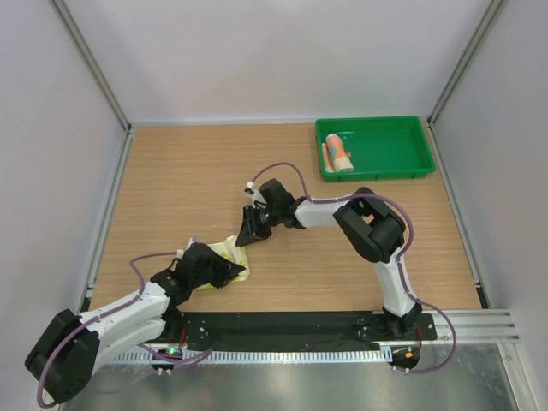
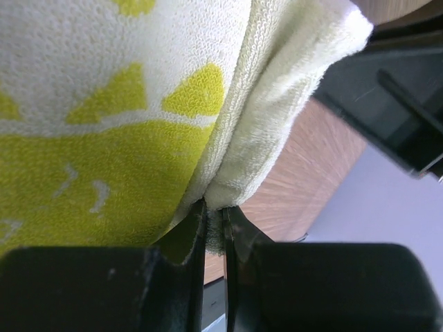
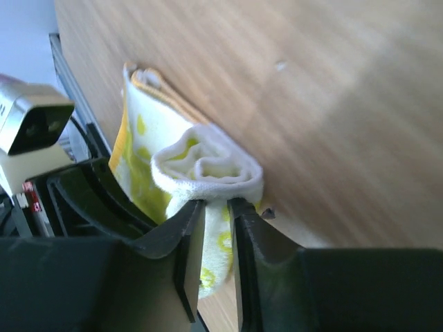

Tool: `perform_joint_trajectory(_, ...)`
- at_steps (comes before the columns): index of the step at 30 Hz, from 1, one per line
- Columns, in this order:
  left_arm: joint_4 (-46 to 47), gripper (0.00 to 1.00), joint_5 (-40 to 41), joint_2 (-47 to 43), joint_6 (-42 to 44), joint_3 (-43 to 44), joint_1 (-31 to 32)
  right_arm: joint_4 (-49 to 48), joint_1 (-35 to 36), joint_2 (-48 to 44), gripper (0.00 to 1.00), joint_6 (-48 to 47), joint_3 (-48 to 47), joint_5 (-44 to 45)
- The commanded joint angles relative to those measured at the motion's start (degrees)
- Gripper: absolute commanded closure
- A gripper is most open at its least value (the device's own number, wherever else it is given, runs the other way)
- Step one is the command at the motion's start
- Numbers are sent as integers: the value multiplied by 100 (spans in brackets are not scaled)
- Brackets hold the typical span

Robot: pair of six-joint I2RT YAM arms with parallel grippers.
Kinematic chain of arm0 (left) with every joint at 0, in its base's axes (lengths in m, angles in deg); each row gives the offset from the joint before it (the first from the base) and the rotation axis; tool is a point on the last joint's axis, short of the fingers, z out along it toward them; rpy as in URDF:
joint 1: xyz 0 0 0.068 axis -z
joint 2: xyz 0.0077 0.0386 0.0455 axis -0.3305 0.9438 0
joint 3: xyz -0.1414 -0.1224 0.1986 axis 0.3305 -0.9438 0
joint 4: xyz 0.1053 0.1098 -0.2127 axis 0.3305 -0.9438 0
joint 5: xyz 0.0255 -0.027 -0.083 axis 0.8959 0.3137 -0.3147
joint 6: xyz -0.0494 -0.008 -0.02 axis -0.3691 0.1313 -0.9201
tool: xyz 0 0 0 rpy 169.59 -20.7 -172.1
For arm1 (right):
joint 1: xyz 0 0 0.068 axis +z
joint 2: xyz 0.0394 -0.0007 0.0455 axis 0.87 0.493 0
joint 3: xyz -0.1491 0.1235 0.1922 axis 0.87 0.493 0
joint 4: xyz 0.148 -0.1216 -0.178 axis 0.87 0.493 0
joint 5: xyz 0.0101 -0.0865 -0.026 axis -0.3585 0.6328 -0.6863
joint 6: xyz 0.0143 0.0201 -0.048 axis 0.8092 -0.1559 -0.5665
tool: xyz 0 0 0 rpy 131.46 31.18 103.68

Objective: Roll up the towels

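Counted two towels, one green tray [image 1: 394, 158], two grippers.

Blue-and-orange towel [image 1: 338, 152]: logged as a short, tight roll in the left part of the tray, upper right of the top view. Touched by neither arm.

Yellow towel [image 1: 238, 257]: found on the wooden table [image 1: 171, 188], lower centre-left of the top view, between the two grippers. Terry pile, pale ground with yellow-green shapes. Seen from the right wrist as partly rolled: one end curled into a loose coil, flatter layers with an orange-yellow edge lying behind it.

Left gripper [image 2: 214, 214]: closed to a thin slit, pinching a folded edge of the yellow towel.

Right gripper [image 3: 216, 207]: narrowed to a slim gap just under the coiled end, with yellow-patterned cloth nipped between the fingers.
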Motion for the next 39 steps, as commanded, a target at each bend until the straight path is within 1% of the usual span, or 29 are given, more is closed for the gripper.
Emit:
perform_joint_trajectory(1, -714, 100, -123, 131, 313, -155, -6, 406, -425, 176, 70, -209, -408, 990)
perform_joint_trajectory(3, -705, 100, -132, 166, 410, -94, -23, 503, -652, 44, 61, -226, -365, 1026)
perform_joint_trajectory(4, -731, 100, -141, 201, 550, -59, -41, 495, -723, -148, 48, -218, -286, 1017)
perform_joint_trajectory(5, -749, 100, -141, 227, 621, 37, -41, 442, -785, -263, 43, -226, -50, 991)
perform_joint_trajectory(6, -749, 100, -141, 323, 691, 73, -41, 390, -907, -386, 35, -209, 100, 929)
perform_joint_trajectory(8, -670, 100, -167, 403, 780, 108, -50, 145, -996, -764, 31, -139, 460, 806)
perform_joint_trajectory(10, -416, 100, -246, 456, 693, -40, -67, -58, -1014, -993, 29, -77, 1023, 596)
perform_joint_trajectory(12, 268, 100, -404, 430, 315, -425, -76, -532, -927, -1187, 28, 116, 1559, 307)
perform_joint_trajectory(14, 507, 100, -483, 421, 191, -551, -76, -979, -786, -1231, 28, 204, 1832, 182)
perform_joint_trajectory(15, 491, 100, -501, 403, 208, -542, -76, -1052, -681, -1205, 28, 213, 1972, 173)
perform_joint_trajectory(17, 499, 100, -589, 333, 174, -551, -93, -1183, -357, -1109, 28, 196, 2000, 190)
perform_joint_trajectory(21, 999, 100, -790, 8, -46, -709, -129, -1465, 49, -565, 31, 344, 1834, 199)
perform_joint_trajectory(23, 983, 100, -844, -185, -73, -700, -155, -1614, 198, -371, 32, 459, 1711, 173)
perform_joint_trajectory(26, 702, 100, -862, -615, -125, -893, -208, -1772, 286, -124, 35, 564, 1631, 182)
perform_joint_trajectory(28, 509, 100, -853, -949, -160, -937, -269, -1852, 330, -36, 41, 634, 1631, 173)
perform_joint_trajectory(31, 210, 100, -853, -1275, -143, -964, -331, -2228, 357, -44, 41, 784, 1754, 94)
perform_joint_trajectory(32, 174, 100, -861, -1319, -143, -973, -348, -2291, 357, -62, 41, 819, 1859, 68)
perform_joint_trajectory(34, 148, 100, -879, -1363, -126, -982, -366, -2501, 348, -115, 35, 881, 1999, -46)
perform_joint_trajectory(35, 148, 100, -888, -1363, -108, -982, -383, -2781, 348, -158, 32, 985, 2174, -82)
perform_joint_trajectory(36, 148, 100, -905, -1337, -99, -982, -392, -2914, 339, -185, 24, 1047, 2263, -125)
perform_joint_trajectory(37, 26, 100, -914, -1276, -90, -973, -392, -3220, 322, -185, 20, 1126, 2342, -196)
perform_joint_trajectory(38, -28, 100, -914, -1249, -73, -990, -392, -3328, 313, -194, 15, 1240, 2473, -222)
perform_joint_trajectory(39, -54, 100, -923, -1214, -55, -982, -392, -3424, 287, -185, 15, 1311, 2544, -240)
